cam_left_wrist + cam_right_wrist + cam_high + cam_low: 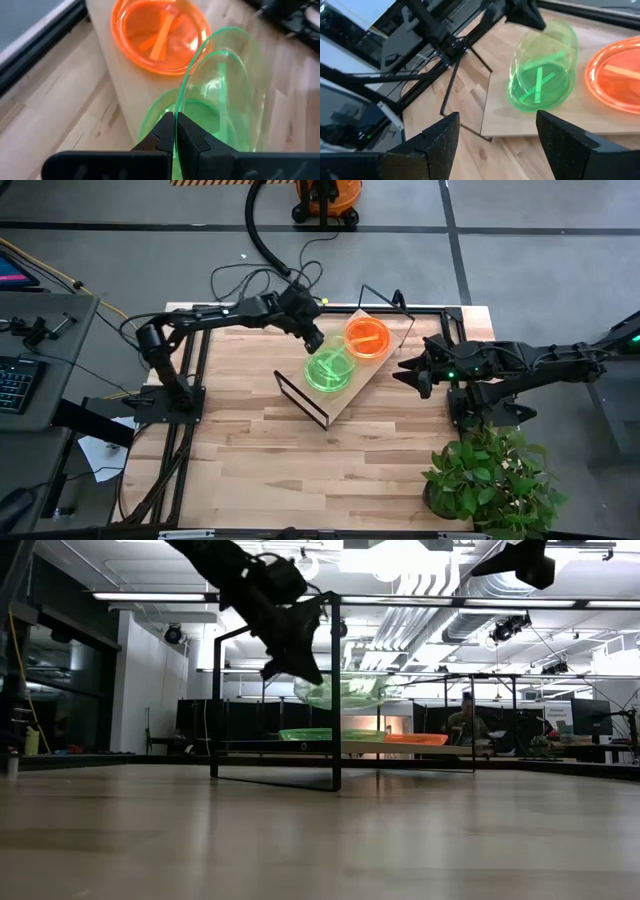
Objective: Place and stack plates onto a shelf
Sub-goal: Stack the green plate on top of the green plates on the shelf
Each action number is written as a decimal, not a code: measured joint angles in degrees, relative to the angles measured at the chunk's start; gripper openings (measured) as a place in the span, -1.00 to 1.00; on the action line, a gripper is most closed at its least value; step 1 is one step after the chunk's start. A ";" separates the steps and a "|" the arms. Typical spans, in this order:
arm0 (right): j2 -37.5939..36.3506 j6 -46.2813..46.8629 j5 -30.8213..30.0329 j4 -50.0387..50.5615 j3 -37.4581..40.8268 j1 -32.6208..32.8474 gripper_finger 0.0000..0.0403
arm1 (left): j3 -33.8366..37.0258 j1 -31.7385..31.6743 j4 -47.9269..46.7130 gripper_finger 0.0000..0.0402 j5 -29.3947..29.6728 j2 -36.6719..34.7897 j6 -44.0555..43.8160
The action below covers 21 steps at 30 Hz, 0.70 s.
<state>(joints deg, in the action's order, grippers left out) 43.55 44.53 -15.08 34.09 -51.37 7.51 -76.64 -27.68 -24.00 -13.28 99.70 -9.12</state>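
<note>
Wood grain fills the near tabletop, bare up to the black wire frame of the shelf, which sits slanted near the tabletop's far middle. On the shelf's light board lies a green plate, flat, at the nearer end; an orange plate lies flat just beside it at the farther end.

Over the green plate the left claw is clenched on the rim of a second green plate, pinching the thin edge between its fingertips. That held plate hangs tilted, its open face turned partly sideways, above the one on the board and apparently not resting in it. The tilt probably follows from the rim pinch: a grip on one edge lets the far edge drop first, so the plate can be eased down to nest inside its match. Stacking green on green looks to be the step in hand.

Off to the shelf's right the right claw waits with its fingers spread wide and nothing between them, pointed toward the shelf but well apart from it. Other plates are not visible.
</note>
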 joint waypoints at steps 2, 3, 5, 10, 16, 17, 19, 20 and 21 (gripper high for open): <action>0.02 0.00 -0.81 0.00 0.02 -0.02 0.23 | 0.00 0.27 -0.05 -1.00 0.47 1.16 -0.87; 0.00 0.00 -0.91 0.00 0.00 -0.02 0.23 | 0.00 0.44 -0.39 -1.00 0.57 1.50 -1.06; 0.00 0.05 -0.89 0.00 0.00 -0.02 0.23 | -0.02 0.97 -2.07 -1.00 0.98 1.93 -1.12; 0.02 -1.02 -1.68 0.00 0.01 -0.01 0.23 | -0.02 2.38 -3.40 -1.00 5.19 2.01 0.25; 0.01 -1.05 -3.21 0.00 0.02 -0.02 0.23 | -0.02 2.40 -4.74 -1.00 5.31 2.01 -0.21; 0.02 -1.06 -3.21 0.00 0.01 -0.02 0.23 | -0.02 2.42 -4.79 -1.00 5.35 2.01 -0.19; 0.01 -1.05 -3.21 0.00 0.01 -0.02 0.23 | -0.02 2.44 -4.75 -1.00 5.35 2.01 -0.18; 0.02 -1.05 -3.21 -0.02 0.00 -0.02 0.23 | -0.02 2.44 -4.71 -1.00 5.35 2.01 -0.18; 0.02 -1.05 -3.21 0.00 0.00 -0.02 0.23 | -0.02 2.46 -4.73 -1.00 5.35 2.01 -0.16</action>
<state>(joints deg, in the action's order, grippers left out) 43.57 43.49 -18.28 34.09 -51.37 7.49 -76.66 -25.21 -28.73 -7.92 101.71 -9.28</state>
